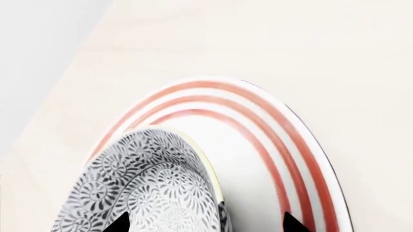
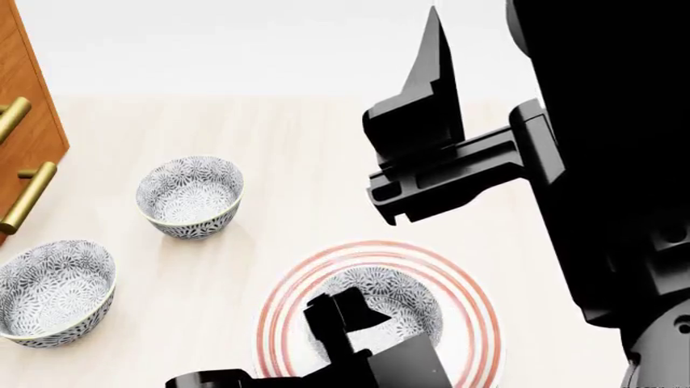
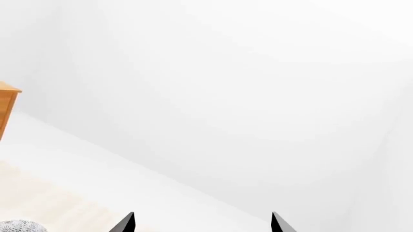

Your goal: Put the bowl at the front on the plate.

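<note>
While your left gripper (image 1: 203,223) straddles the rim of the floral bowl (image 2: 390,301), jaws spread, that bowl sits on the red-ringed plate (image 2: 474,301); your right gripper (image 3: 202,223) hangs wide open, raised.

Three patterned bowls (image 2: 190,196) (image 2: 54,291) (image 2: 397,299), one red-ringed plate (image 2: 474,303), two black hands (image 2: 339,311) (image 2: 431,77).

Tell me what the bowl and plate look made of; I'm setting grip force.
Bowl: looks like glazed ceramic, with a dense grey-blue floral print inside and out and a pale bare rim. Plate: likely glazed ceramic too, smooth glossy white with three thin red rings. Both read as hard and slick, though a simulator's render cannot confirm it.
</note>
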